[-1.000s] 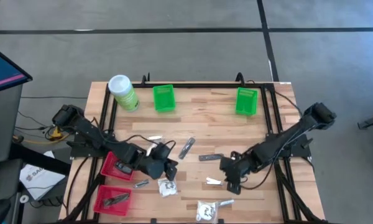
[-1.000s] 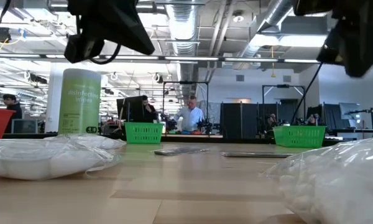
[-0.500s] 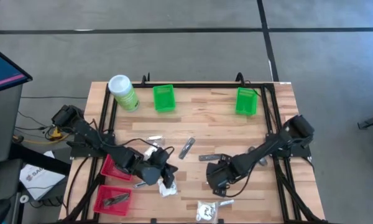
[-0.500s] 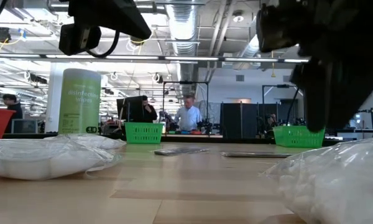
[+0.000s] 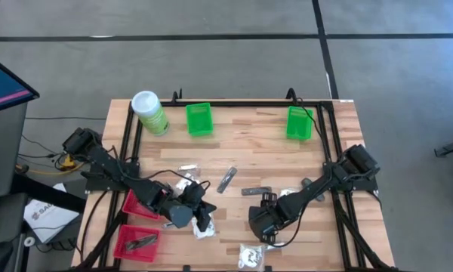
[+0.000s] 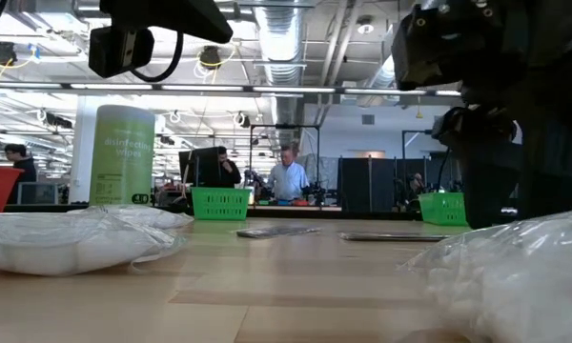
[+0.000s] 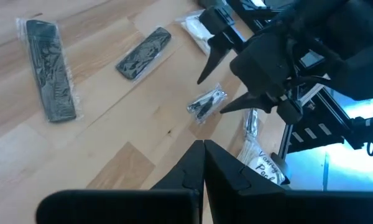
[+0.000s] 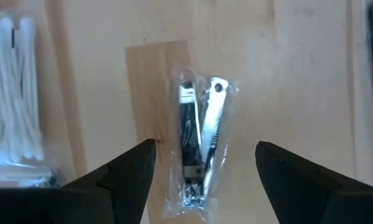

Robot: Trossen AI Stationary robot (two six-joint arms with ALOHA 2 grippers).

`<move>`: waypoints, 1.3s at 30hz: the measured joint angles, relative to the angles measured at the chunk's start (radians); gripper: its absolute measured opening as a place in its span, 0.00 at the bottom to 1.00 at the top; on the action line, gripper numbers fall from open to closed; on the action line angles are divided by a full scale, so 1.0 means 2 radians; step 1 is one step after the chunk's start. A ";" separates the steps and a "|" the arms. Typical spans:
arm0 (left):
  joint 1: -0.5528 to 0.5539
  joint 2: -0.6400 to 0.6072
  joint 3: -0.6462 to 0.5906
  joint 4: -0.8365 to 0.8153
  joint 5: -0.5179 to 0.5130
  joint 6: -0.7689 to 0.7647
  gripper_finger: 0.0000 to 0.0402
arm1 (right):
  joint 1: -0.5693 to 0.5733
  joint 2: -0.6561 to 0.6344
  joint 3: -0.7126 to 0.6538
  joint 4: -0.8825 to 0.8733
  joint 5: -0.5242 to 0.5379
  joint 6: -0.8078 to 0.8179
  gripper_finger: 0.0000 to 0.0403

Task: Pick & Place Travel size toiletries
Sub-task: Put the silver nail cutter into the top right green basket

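Note:
A nail clipper in clear wrap lies flat on the wooden table, one of several travel size toiletries. My right gripper hangs open just above it, pointing down, one finger on either side with a gap to each; it also shows in the high view. A white packet lies by my left gripper, which is shut with nothing between its fingers. Dark sticks and a silvery sachet lie mid-table.
Two green baskets and a light-green canister stand at the far side. Two red baskets sit at the left. A cotton-swab packet lies beside the clipper, and another white packet at the near edge.
My right gripper has swung toward the table's left and gone down, tipping steeper, until it hangs over the wrapped nail clipper. My left gripper has drifted a little toward the near edge, still shut. No toiletry has moved.

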 joint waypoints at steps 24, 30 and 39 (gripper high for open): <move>-0.001 0.000 0.000 0.019 -0.011 0.009 0.00 | -0.013 0.026 0.001 0.033 -0.035 -0.011 0.64; -0.001 0.000 0.000 0.021 -0.015 0.013 0.00 | -0.017 0.026 0.000 0.029 -0.036 -0.013 0.53; -0.001 0.000 0.000 0.024 -0.022 0.019 0.00 | -0.022 0.027 0.000 0.041 -0.036 -0.026 0.30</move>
